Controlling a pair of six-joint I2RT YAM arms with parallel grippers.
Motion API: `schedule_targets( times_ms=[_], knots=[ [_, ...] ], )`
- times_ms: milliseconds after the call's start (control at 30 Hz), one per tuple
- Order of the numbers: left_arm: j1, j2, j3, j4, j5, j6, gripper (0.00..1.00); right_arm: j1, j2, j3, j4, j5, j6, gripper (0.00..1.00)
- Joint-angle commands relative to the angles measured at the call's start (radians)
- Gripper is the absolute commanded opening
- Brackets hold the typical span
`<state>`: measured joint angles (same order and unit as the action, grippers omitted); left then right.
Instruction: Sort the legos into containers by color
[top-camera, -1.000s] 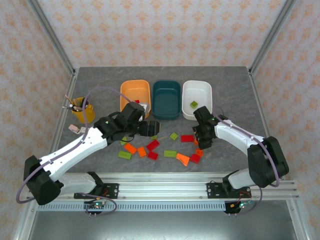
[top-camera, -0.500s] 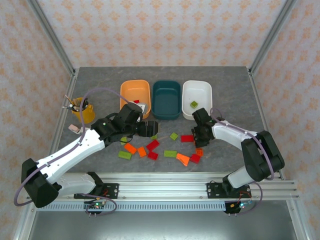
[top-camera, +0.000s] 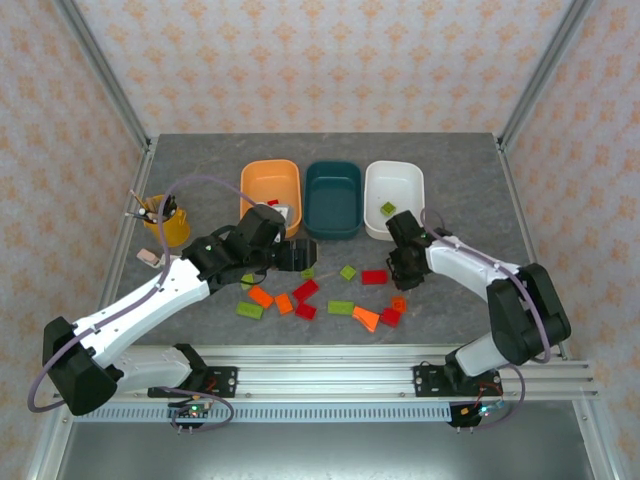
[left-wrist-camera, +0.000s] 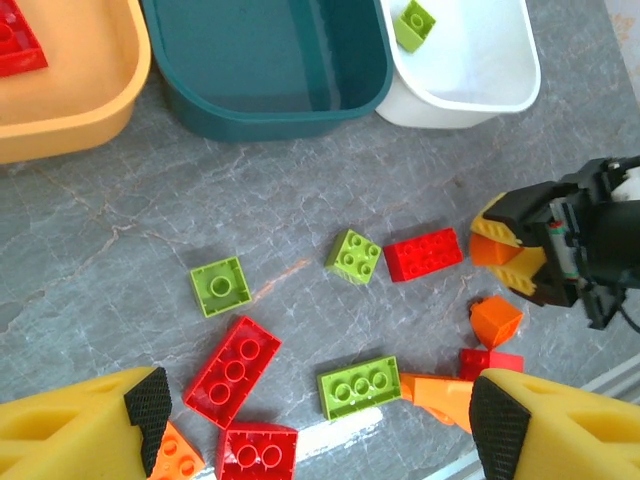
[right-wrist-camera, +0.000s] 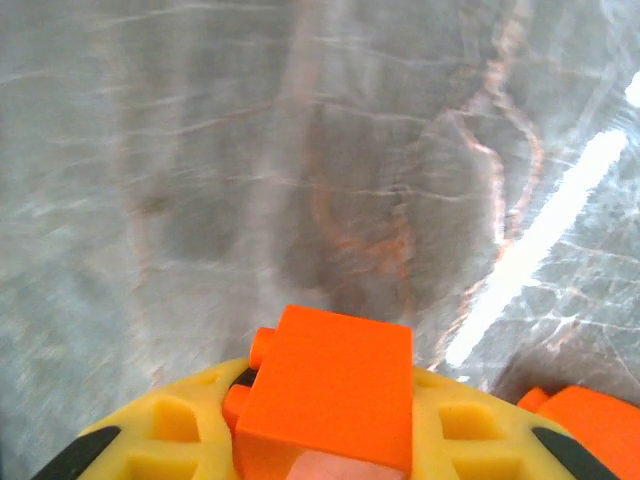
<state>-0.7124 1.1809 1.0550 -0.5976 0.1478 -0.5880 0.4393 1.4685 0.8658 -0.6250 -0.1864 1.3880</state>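
My right gripper (right-wrist-camera: 330, 445) is shut on a small orange lego (right-wrist-camera: 335, 400), held just above the grey table; from the left wrist it shows as dark jaws on that orange lego (left-wrist-camera: 488, 250). My left gripper (left-wrist-camera: 315, 430) hangs open over the scattered legos: a red oblong one (left-wrist-camera: 232, 370), a green oblong one (left-wrist-camera: 359, 385), a green square (left-wrist-camera: 218, 285) and a red brick (left-wrist-camera: 423, 253). Behind stand the containers: the light orange tub (top-camera: 268, 185) with a red lego (left-wrist-camera: 20, 40), the teal tub (top-camera: 333, 195), and the white tub (top-camera: 395, 185) with a green lego (left-wrist-camera: 414, 24).
A yellow cup of pens (top-camera: 165, 222) stands at the left of the table. More legos, an orange one (left-wrist-camera: 497, 320) and a red one (left-wrist-camera: 490, 362), lie near the front rail (top-camera: 320, 365). Both arms reach inward over the brick pile.
The right jaws have closed onto the orange lego. The left arm shifted slightly a second ago and is moving now, jaws unchanged.
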Motion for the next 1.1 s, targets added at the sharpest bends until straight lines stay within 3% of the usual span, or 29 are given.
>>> schedule_targets(
  times_ms=[0,200,433,633,767,933,1067],
  knots=[
    [0.025,0.006,0.086,-0.036,-0.065,-0.052,0.82,0.047,-0.051,0.139,-0.104,0.105,-0.211,0.29],
    [0.171,0.095,0.208,-0.093,-0.037,-0.133,0.82,0.16,0.114,0.397,-0.117,0.114,-0.398,0.29],
    [0.317,0.21,0.308,-0.099,0.0,-0.176,0.82,0.185,0.504,0.825,-0.208,0.086,-0.523,0.28],
    [0.349,0.257,0.344,-0.103,0.023,-0.161,0.82,0.171,0.805,1.187,-0.339,0.082,-0.579,0.28],
    [0.348,0.245,0.321,-0.117,0.021,-0.164,0.82,0.148,0.915,1.289,-0.366,0.062,-0.57,0.29],
    [0.349,0.204,0.281,-0.151,0.011,-0.161,0.82,0.133,0.974,1.371,-0.396,0.036,-0.59,0.43],
    [0.349,0.164,0.246,-0.208,-0.012,-0.157,0.82,0.142,0.931,1.414,-0.405,0.039,-0.626,0.58]
  ],
)
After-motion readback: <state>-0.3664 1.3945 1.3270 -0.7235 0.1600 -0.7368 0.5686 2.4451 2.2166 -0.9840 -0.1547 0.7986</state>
